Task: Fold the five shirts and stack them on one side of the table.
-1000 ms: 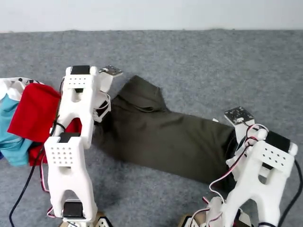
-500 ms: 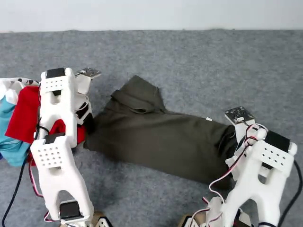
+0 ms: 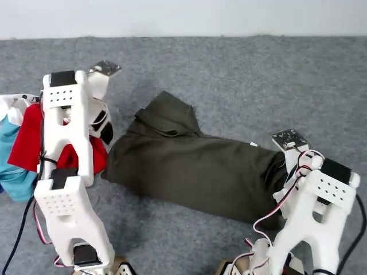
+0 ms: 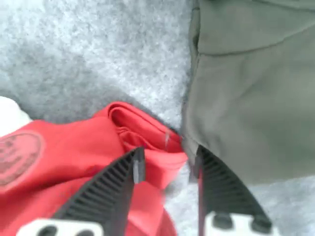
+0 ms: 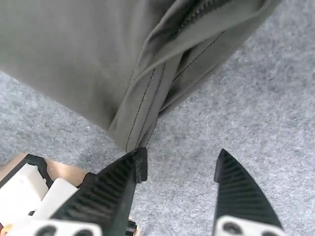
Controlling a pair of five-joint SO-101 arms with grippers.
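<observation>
Grey felt tabletop [image 3: 241, 74], white wall [image 3: 183, 17], olive shirt [image 3: 195, 172]

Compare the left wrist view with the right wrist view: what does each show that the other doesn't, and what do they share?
Left wrist view, not the right: the red shirt, with the left gripper open over its edge, next to the olive shirt. Right wrist view, not the left: the olive shirt's stitched hem, a tan board, and the right gripper open over the grey carpet beside that hem. Shared: the olive shirt and the grey carpet.
</observation>
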